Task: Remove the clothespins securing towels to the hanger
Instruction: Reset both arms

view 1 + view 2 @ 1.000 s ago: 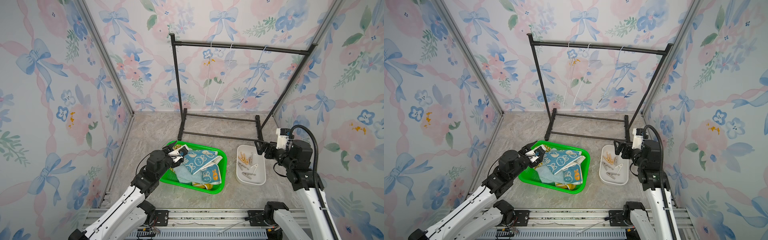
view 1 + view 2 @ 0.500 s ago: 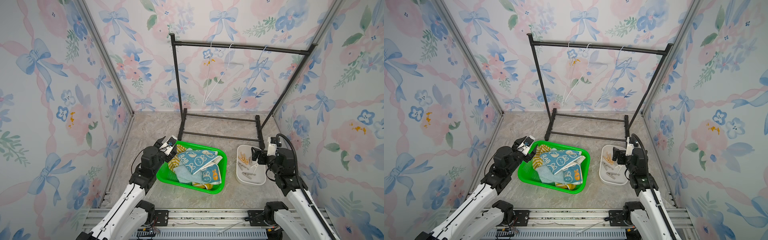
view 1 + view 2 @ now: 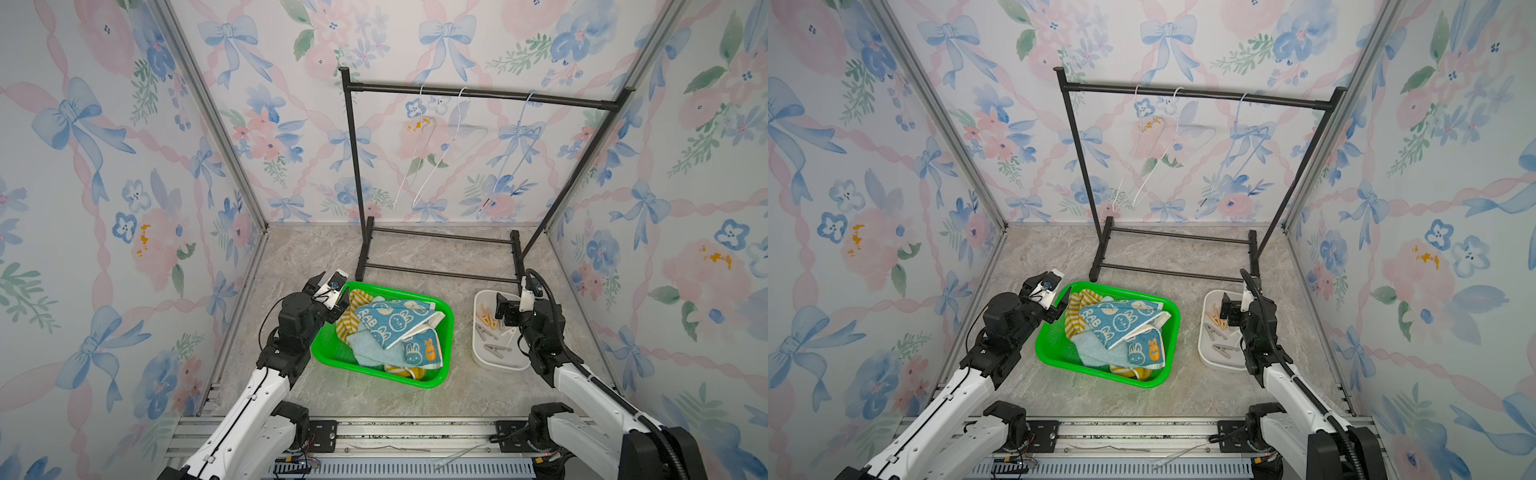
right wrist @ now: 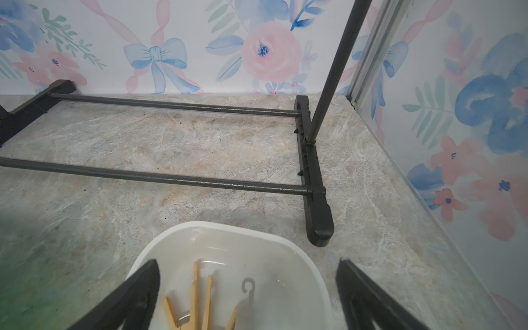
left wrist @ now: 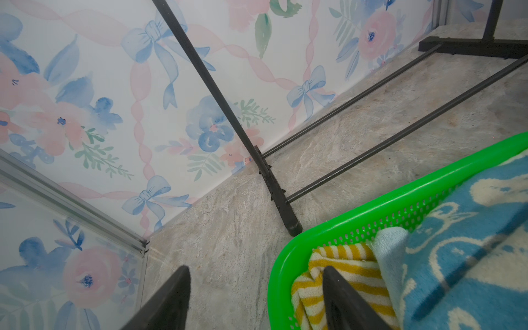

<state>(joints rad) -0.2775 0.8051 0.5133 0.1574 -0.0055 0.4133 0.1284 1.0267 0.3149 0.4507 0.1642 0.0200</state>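
Left gripper (image 5: 255,271): jaws stood well apart with nothing between them; one finger hung over the corner of the green basket (image 3: 332,349), the other over the bare desk (image 3: 299,257) just beside it.
Right gripper (image 4: 247,263): spread wide and empty, poised above the back part of the white tray (image 3: 498,368).
Clothespins (image 3: 486,318): lay loose in the tray, tan ones bunched towards the back, grey ones nearer the front; whether either arm touched them could not be told.
Towels (image 3: 395,322): heaped in the basket, the blue bunny cloth on top, the pale teal one under it, the yellow-striped one at the left-arm end and showing again at the front edge.
Rack (image 3: 478,95): stood at the back of the desk, just behind basket and tray.
Hangers (image 3: 458,112): three thin wire ones hung from the rack's top rail.
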